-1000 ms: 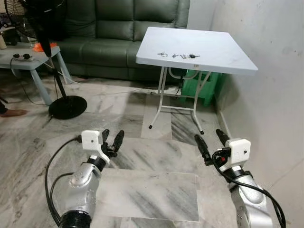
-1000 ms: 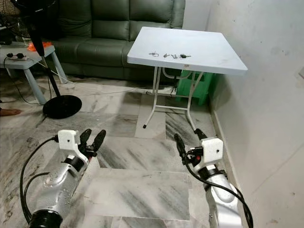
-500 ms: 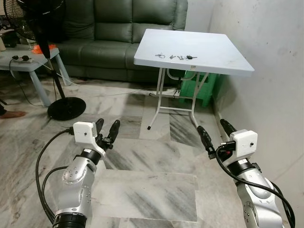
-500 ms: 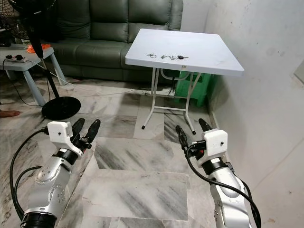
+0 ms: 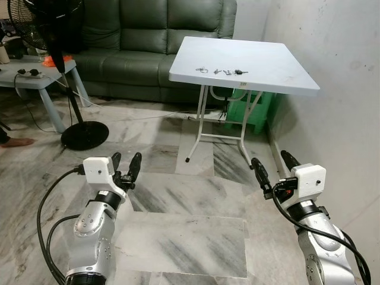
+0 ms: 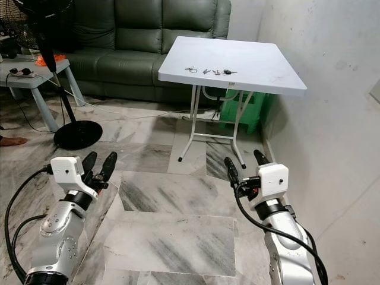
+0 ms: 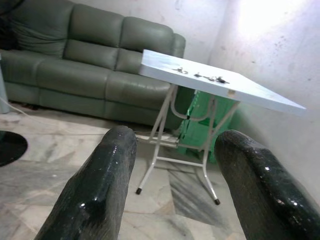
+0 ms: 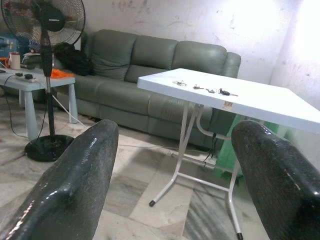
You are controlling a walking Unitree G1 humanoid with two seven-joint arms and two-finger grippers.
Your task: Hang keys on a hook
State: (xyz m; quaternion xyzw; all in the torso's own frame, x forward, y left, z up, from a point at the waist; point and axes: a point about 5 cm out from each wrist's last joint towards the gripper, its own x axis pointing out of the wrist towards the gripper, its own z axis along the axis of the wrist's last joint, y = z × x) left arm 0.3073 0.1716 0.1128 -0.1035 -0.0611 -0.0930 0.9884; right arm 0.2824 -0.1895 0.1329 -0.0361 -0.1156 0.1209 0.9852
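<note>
Nearest, the left tool (image 5: 125, 166) and the right tool (image 5: 272, 169) are both held out high over the grey-veined marble floor (image 5: 190, 237), each on a silver arm trailing black cable. Both tools have their two long black fingers spread apart with nothing between them; the wrist views show a wide gap between each pair, with the room visible through it.

Ahead of the tools and between them, a paler rectangular marble slab (image 5: 184, 240) is set into the floor. Beyond the right tool, and just beside the rough white wall (image 5: 332, 89) on its outer side, stands the white square folding counter (image 5: 279, 71) on thin white metal legs. The small metal keys (image 5: 222, 71) lie in a short row on the near part of the counter top, well apart from both tools; one of them has a dark head. A green plastic crate (image 5: 261, 110) sits under the counter against the wall.

Farther ahead of the left tool stands a black pedestal fan (image 5: 83, 133) with a round base, its cord running across the floor. Past it is a low pale-blue side table (image 5: 44, 77) carrying a power strip and something orange. Farthest back, behind the counter and the fan, a dark green leather sofa (image 5: 148, 41) spans the room.
</note>
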